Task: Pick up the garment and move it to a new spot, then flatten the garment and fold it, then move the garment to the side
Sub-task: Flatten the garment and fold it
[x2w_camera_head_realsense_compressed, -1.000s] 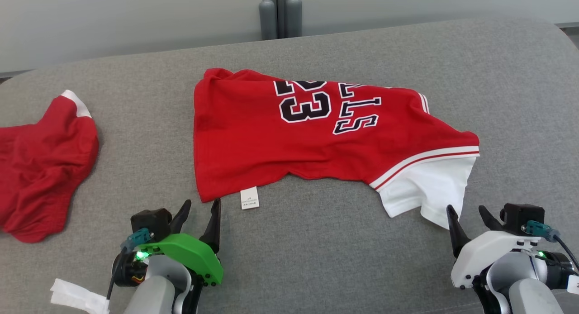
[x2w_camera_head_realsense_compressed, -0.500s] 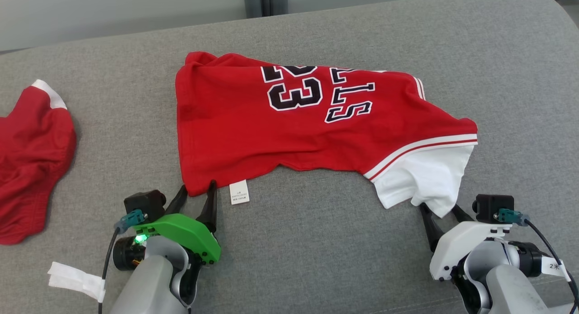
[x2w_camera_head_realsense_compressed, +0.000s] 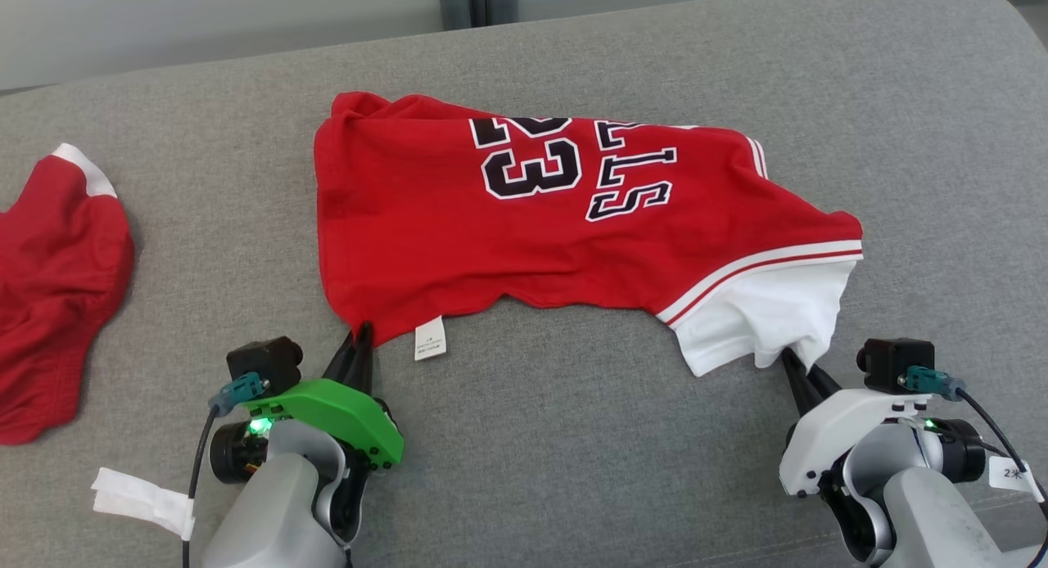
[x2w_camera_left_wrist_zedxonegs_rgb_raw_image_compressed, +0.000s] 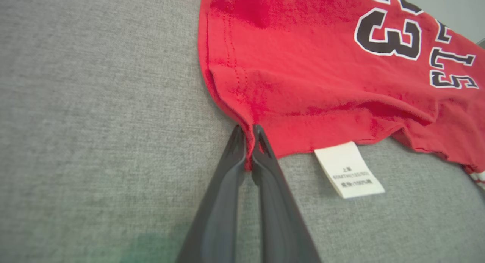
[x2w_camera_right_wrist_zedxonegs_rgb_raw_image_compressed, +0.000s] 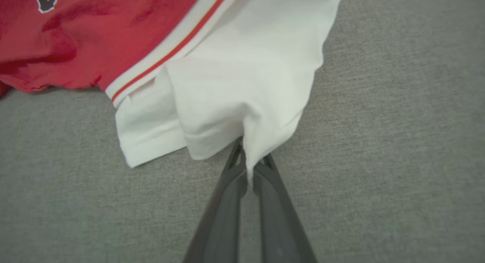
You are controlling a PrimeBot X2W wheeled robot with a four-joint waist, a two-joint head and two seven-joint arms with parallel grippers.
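Head view: red garment (x2w_camera_head_realsense_compressed: 532,232) spread mid-way across the grey fabric surface (x2w_camera_head_realsense_compressed: 573,437), left gripper (x2w_camera_head_realsense_compressed: 361,332) pinching its near red corner, right gripper (x2w_camera_head_realsense_compressed: 792,362) pinching the white sleeve (x2w_camera_head_realsense_compressed: 761,322) tip. Left wrist view: fingers (x2w_camera_left_wrist_zedxonegs_rgb_raw_image_compressed: 223,194) clamped on the hem corner, white label (x2w_camera_left_wrist_zedxonegs_rgb_raw_image_compressed: 348,170) just beside. Right wrist view: fingers (x2w_camera_right_wrist_zedxonegs_rgb_raw_image_compressed: 225,206) clamped on a white fold.

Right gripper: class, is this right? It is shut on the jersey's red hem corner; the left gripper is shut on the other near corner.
No. The right gripper is shut on the jersey's white sleeve, not a red hem corner, as the right wrist view shows. The left gripper is as stated.
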